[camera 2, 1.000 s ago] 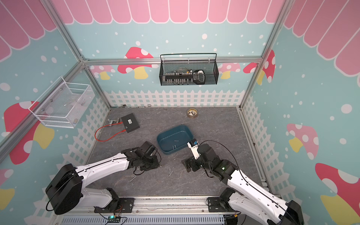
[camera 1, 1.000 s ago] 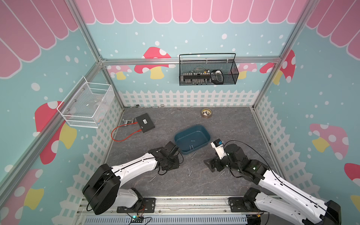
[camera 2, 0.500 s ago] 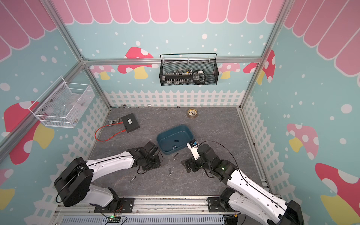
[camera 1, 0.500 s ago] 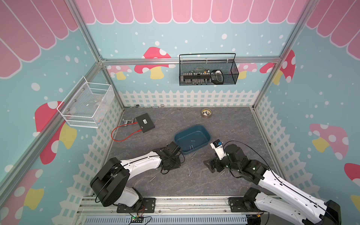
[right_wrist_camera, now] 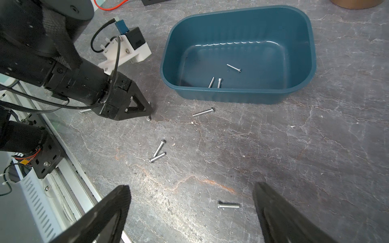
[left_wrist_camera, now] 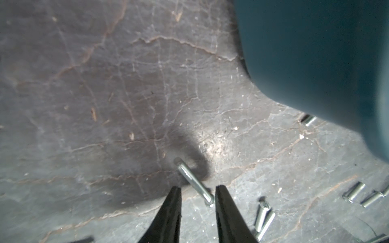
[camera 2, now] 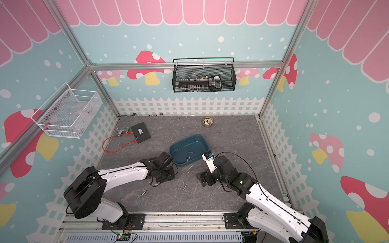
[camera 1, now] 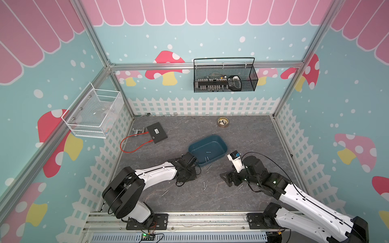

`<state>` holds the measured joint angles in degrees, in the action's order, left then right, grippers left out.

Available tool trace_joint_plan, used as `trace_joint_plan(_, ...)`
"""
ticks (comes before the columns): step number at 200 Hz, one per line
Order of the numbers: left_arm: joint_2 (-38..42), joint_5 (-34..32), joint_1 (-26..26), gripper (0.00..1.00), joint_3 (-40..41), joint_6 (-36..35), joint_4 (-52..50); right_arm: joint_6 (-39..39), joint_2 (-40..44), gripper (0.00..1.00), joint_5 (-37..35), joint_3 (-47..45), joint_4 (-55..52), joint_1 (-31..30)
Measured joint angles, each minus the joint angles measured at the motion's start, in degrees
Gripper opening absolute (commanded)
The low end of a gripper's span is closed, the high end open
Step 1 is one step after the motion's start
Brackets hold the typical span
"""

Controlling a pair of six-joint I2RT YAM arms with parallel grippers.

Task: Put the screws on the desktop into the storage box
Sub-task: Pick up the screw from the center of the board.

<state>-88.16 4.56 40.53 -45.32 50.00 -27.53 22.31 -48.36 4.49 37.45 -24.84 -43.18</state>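
Observation:
The storage box, a dark teal tub, sits mid-desktop with three screws inside. Several more screws lie loose on the grey marbled desktop in front of it, one close to its near wall. My left gripper is low at the tub's near left corner, open narrowly. A screw lies between its fingertips, head against one finger. My right gripper hangs wide open over a short screw.
A flat black box with a red cable lies at the back left and a tape roll at the back. A black wire basket and a white mesh basket hang on the walls. A metal rail borders the front.
The left arm's elbow has swung inward while its gripper stayed by the tub's corner, jaws narrowing slightly. The right arm has not moved.

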Motion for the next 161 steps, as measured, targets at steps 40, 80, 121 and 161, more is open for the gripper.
trace_joint_plan(40,-1.79,-1.33,-0.02,0.28,-1.18,-0.11,-0.02,-0.02,0.5,0.96,0.17,0.0,0.42,0.0)
trace_joint_plan(80,-3.39,-2.93,0.0,0.21,-2.73,-0.76,-0.37,-0.22,0.5,0.96,0.33,0.0,0.85,0.0)
trace_joint_plan(121,-4.07,-5.29,0.0,0.18,-3.76,-1.46,-2.29,-0.24,0.5,0.96,0.33,0.0,0.85,0.0)
trace_joint_plan(161,-4.35,-6.16,0.0,0.13,-4.13,-2.45,-3.48,-0.31,0.5,0.96,0.35,0.0,0.85,0.0)
